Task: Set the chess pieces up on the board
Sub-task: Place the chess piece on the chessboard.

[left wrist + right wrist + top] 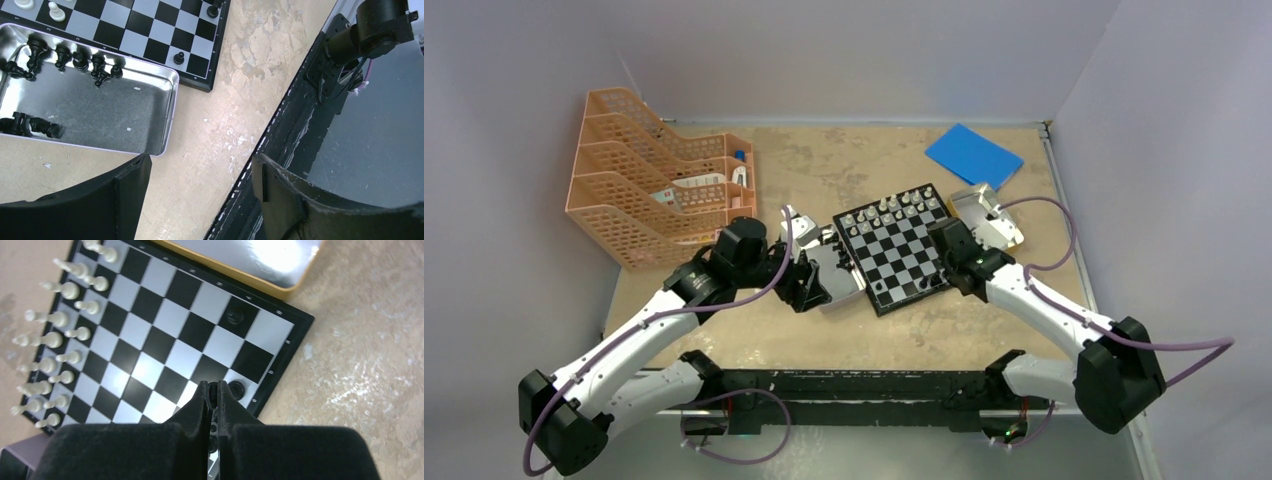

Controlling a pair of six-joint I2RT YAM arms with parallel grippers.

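Note:
The board (899, 255) lies mid-table, with white chess pieces (60, 340) in two rows along one side. My right gripper (213, 392) is shut on a small black piece just above the board's corner, next to a black piece (236, 388) standing there. Another black piece (235, 316) stands further along that edge. My left gripper (200, 185) hangs open over bare table beside a silver tin (100, 110), nothing between its fingers. Several black pieces (75, 60) lie in that tin. In the top view the left gripper (809, 290) is left of the board and the right gripper (946, 240) at its right edge.
A second silver tin (989, 215) sits against the board's right side. A blue pad (974, 155) lies at the back right. An orange tiered file rack (644, 180) stands at the back left. The black base rail (300, 125) runs along the table's near edge.

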